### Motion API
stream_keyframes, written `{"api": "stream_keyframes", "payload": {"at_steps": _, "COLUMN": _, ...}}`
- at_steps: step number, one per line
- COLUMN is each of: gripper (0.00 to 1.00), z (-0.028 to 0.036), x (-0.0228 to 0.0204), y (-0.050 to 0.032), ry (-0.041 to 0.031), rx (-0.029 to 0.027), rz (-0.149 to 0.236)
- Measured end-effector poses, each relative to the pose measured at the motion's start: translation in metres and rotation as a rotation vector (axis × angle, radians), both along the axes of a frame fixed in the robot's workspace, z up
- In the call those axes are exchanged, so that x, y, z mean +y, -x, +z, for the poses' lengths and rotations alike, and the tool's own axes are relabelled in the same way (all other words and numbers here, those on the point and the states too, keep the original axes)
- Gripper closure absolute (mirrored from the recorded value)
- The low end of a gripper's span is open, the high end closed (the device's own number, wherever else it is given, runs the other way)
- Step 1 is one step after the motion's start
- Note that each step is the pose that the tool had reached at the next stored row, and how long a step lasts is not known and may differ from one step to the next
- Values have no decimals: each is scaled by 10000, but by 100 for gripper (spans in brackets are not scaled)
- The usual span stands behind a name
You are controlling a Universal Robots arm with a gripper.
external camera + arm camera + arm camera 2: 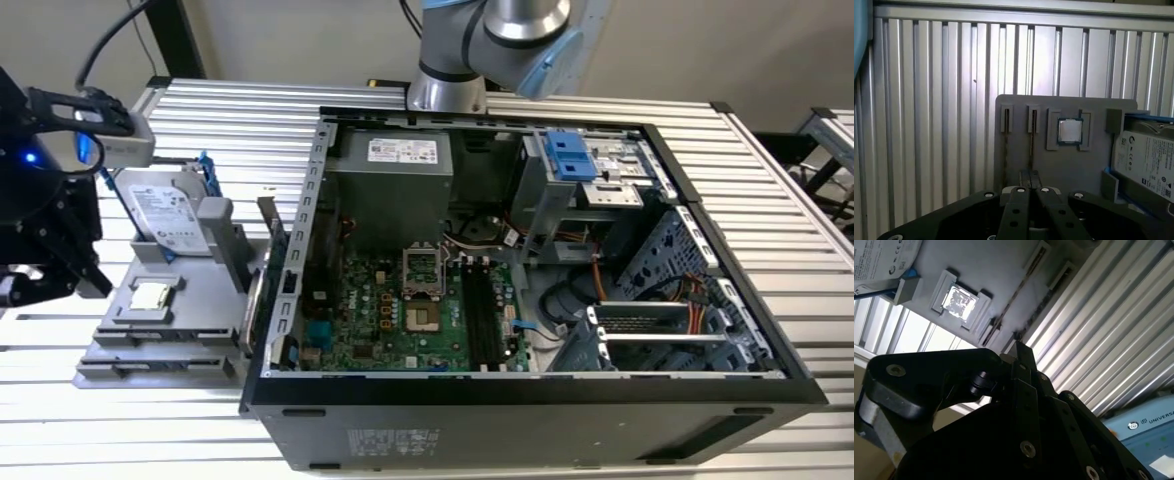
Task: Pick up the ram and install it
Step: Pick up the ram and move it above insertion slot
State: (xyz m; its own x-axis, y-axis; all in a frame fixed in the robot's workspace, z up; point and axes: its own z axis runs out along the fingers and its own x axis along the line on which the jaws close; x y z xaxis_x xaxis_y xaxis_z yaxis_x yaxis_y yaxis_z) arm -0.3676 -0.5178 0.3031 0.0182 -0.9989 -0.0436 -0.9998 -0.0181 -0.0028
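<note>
First wrist view: end effector [1029, 174] nearest, fingers drawn narrow (tips touching). Just beyond tips, ram [1032, 142] standing on edge in slot of grey tray [1019, 102]; second thin stick [1005, 145] in neighbouring slot. Further along tray, square processor chip [1070, 131], then hard drive [1146, 162]. Tray lies on ribbed metal desk [929, 100]. Exterior view: open computer case [534, 420] beside tray, toward the exterior view's right.

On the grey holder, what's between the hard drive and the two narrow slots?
The processor chip in its recess sits between the hard drive and the narrow slots, seen in the first wrist view.
</note>
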Motion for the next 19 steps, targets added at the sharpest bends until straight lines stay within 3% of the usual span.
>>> {"api": "stream_keyframes", "payload": {"at_steps": 9, "gripper": 100, "z": -115, "x": -49, "y": -1, "ry": 0, "rx": 1, "rz": 0}}
{"api": "stream_keyframes", "payload": {"at_steps": 19, "gripper": 100, "z": -214, "x": -153, "y": -4, "ry": 1, "rx": 1, "rz": 0}}
